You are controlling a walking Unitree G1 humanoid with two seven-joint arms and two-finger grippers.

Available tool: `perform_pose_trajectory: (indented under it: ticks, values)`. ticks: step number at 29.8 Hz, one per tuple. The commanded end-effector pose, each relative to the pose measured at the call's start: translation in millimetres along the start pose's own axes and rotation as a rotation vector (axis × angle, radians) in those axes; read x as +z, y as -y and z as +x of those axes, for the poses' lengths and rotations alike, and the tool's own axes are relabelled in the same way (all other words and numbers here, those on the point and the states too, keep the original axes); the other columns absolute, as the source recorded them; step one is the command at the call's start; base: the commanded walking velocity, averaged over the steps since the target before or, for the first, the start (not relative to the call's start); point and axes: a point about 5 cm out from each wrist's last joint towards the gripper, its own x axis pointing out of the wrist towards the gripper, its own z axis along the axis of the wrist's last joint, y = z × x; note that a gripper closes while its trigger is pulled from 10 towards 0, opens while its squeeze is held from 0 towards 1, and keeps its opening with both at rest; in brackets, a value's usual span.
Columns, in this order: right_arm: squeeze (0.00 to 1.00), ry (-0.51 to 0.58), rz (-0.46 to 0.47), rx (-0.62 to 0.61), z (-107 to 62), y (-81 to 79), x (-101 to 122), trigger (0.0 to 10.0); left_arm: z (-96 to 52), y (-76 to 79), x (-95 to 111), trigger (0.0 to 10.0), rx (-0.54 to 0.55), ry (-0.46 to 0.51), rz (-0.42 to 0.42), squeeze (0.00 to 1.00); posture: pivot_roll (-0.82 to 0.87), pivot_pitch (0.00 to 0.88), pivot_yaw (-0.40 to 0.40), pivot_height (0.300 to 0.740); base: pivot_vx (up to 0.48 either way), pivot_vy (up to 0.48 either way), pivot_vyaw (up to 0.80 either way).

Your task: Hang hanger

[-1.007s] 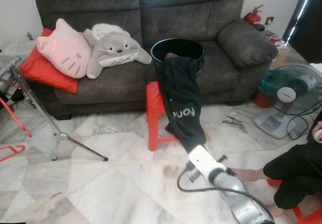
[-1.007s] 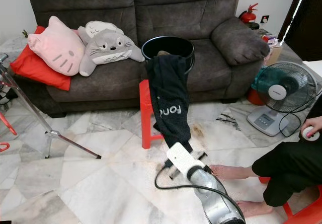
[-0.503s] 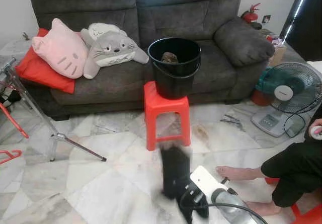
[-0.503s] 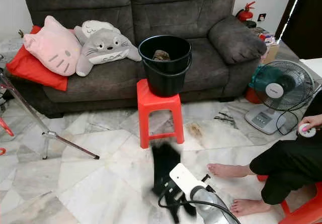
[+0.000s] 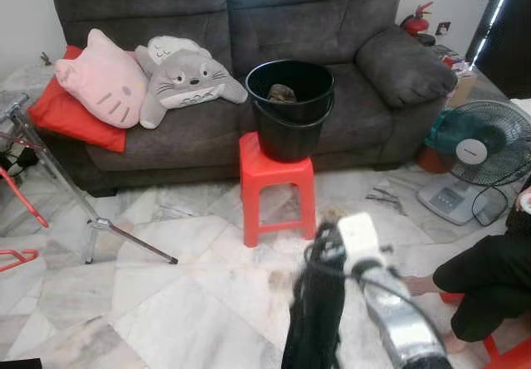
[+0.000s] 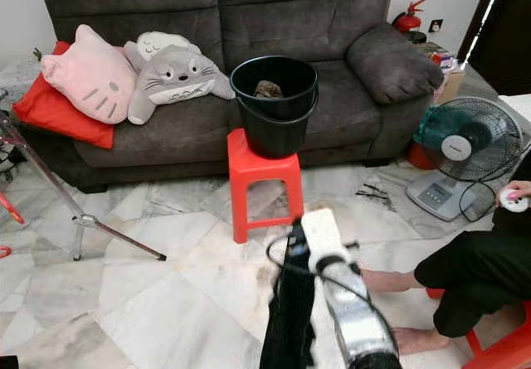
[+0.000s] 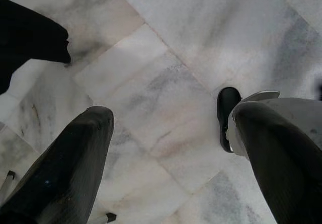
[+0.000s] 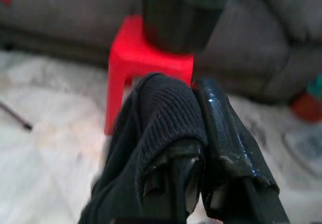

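Observation:
A black knit garment (image 5: 314,319) hangs straight down from my right gripper (image 5: 322,251), which is shut on its top edge in front of the red stool (image 5: 278,188). The right wrist view shows the cloth (image 8: 166,118) bunched over one finger and pinched against the other finger (image 8: 224,133). A red hanger (image 5: 18,258) hangs at the far left, beside the metal legs of a clothes rack (image 5: 51,170). My left gripper (image 7: 171,116) hangs open over the marble floor with nothing between its fingers.
A black bucket (image 5: 290,108) stands on the red stool before a grey sofa (image 5: 332,29) with plush pillows (image 5: 104,79). A fan (image 5: 481,149) stands at the right. A person (image 5: 489,278) sits low at the right, a bare foot near my right arm.
The garment has come off the bucket and stool. My right arm dipped low with it, then lifted, and the cloth now hangs free.

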Motion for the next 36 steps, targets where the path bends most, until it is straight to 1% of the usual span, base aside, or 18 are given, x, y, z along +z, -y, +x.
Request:
perform_pose_trajectory:
  ticks: [1,2,5,8,12,15,30,36]
  values:
    - [0.0,0.063,0.005,-0.007,0.0,-1.7,14,10.0,-0.5,-4.8,-1,10.0,0.017,-0.004,0.004,0.0,-0.14,0.0,0.079,0.74,0.0,0.0,0.54]
    - [0.0,0.063,0.005,-0.007,0.0,-1.7,14,10.0,-0.5,-4.8,-1,10.0,0.017,-0.004,0.004,0.0,-0.14,0.0,0.079,0.74,0.0,0.0,0.54]
    - [0.0,0.109,0.033,-0.033,-0.8,0.6,25,10.0,-0.8,-4.5,-2,10.0,0.014,-0.006,0.008,0.0,-0.15,0.0,0.08,0.74,0.0,0.0,0.71]
    - [0.0,0.118,0.037,-0.023,-1.2,-0.8,27,10.0,-0.9,-4.3,-3,10.0,0.014,-0.007,0.009,0.0,-0.15,0.0,0.079,0.74,0.0,0.0,0.8]
    - [0.0,0.118,0.01,-0.011,-1.1,-1.7,28,10.0,-0.9,-3.9,-3,10.0,0.012,-0.007,0.011,0.0,-0.15,0.0,0.079,0.74,0.0,0.0,0.8]
    - [0.0,0.123,0.023,-0.016,-1.1,-0.8,30,10.0,-1.1,-3.8,-3,10.0,0.013,-0.01,0.009,0.0,-0.15,0.0,0.08,0.74,0.0,0.0,0.8]
    - [0.0,0.117,0.013,0.005,-0.5,-1.6,29,10.0,-1.1,-2.0,-4,10.0,0.009,-0.013,0.007,0.0,-0.16,0.0,0.07,0.74,0.0,0.0,0.8]
    - [0.0,0.124,0.004,0.005,1.1,3.4,31,10.0,-1.0,1.9,-4,10.0,0.01,-0.014,-0.011,0.0,-0.16,0.0,0.054,0.74,0.0,0.0,0.8]
